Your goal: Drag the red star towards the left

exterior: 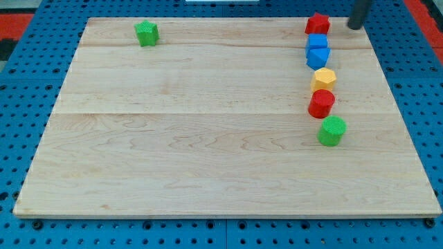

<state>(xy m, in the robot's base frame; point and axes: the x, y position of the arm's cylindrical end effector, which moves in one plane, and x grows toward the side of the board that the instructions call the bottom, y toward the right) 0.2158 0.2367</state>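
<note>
The red star (318, 24) sits at the view's top right on the wooden board (208, 138). My tip (354, 27) is just to the right of it, a small gap apart, near the board's top right corner. Below the red star a column of blocks runs down: two blue blocks, one a cube (318, 41) and one below it (318, 57), a yellow hexagon (323, 79), a red round block (321, 104) and a green round block (331, 131).
A green star-like block (146, 33) sits at the view's top left of the board. Blue pegboard (21, 104) surrounds the board on all sides.
</note>
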